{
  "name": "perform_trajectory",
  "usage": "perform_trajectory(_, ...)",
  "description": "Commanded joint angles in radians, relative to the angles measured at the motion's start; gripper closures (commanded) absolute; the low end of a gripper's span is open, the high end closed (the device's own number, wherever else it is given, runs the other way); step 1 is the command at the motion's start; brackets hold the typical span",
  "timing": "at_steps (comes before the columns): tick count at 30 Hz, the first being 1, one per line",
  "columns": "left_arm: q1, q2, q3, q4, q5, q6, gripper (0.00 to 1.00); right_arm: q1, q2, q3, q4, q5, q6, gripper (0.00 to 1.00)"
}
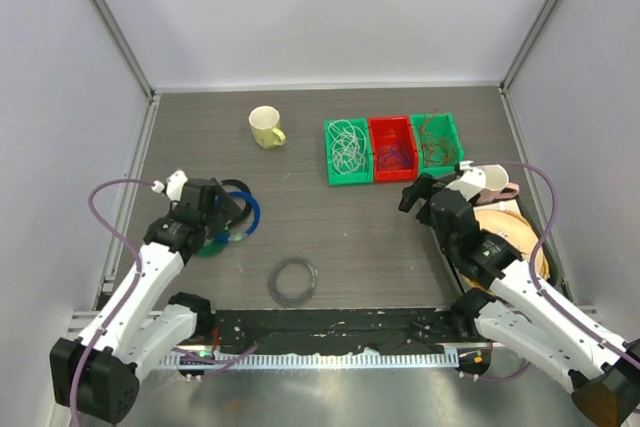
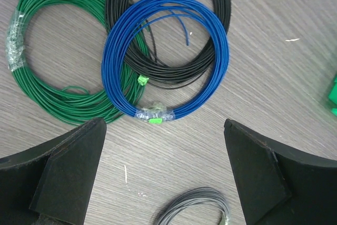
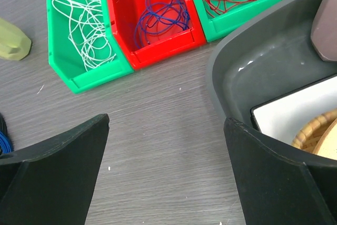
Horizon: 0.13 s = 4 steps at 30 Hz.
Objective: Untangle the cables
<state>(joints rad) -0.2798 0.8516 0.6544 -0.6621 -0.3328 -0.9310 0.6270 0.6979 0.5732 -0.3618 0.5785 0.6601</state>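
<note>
Top external view: a grey wood-grain table walled by white panels. Left gripper, jaws wide apart, hovers over three coiled rings; one grey ring, one yellow mug. Three bins hold white cables, blue-purple cables, red cables. Right gripper gapes empty beside one grey tray

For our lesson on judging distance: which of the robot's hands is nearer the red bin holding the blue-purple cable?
Right. The right hand hovers close by on the near side of the red bin; the left hand is far off to its left, over the coiled rings.
</note>
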Motion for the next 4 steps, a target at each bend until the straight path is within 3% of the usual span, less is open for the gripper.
perform_trajectory(1, 0.005, 0.03, 0.047, 0.036, -0.037, 0.012, 0.0, 0.004, 0.017, 0.002, 0.089, 0.05, -0.03, 0.04)
perform_trajectory(4, 0.005, 0.033, 0.054, 0.042, -0.051, 0.02, 0.0, 0.004, 0.025, -0.001, 0.116, 0.069, -0.042, 0.02)
